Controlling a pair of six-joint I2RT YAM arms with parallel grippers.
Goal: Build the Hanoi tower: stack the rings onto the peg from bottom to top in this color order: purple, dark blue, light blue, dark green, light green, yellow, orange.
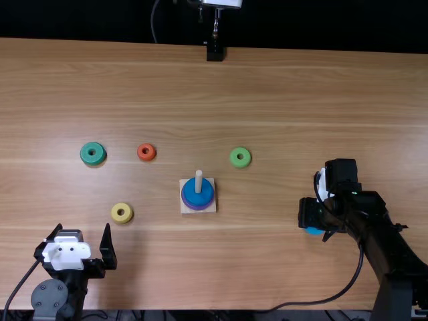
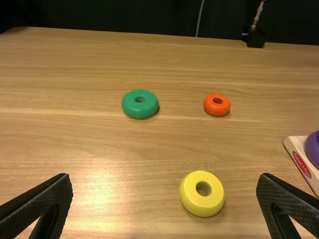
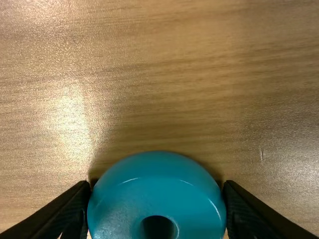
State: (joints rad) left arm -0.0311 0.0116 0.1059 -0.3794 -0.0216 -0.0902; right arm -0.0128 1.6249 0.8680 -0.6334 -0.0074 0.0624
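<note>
One peg (image 1: 198,180) bears two rings (image 1: 196,195); four loose rings (image 1: 121,206) lie on the bench (image 1: 267,80). The right gripper (image 1: 317,226) clamps one light blue ring (image 3: 156,186); the left gripper (image 1: 83,229) stands spread apart.

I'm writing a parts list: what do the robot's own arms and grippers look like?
Both arms are black. The left gripper has a white housing, a round grey cap behind it and flat black fingers. The right gripper shows white too; a black cable loops beside its arm.
</note>
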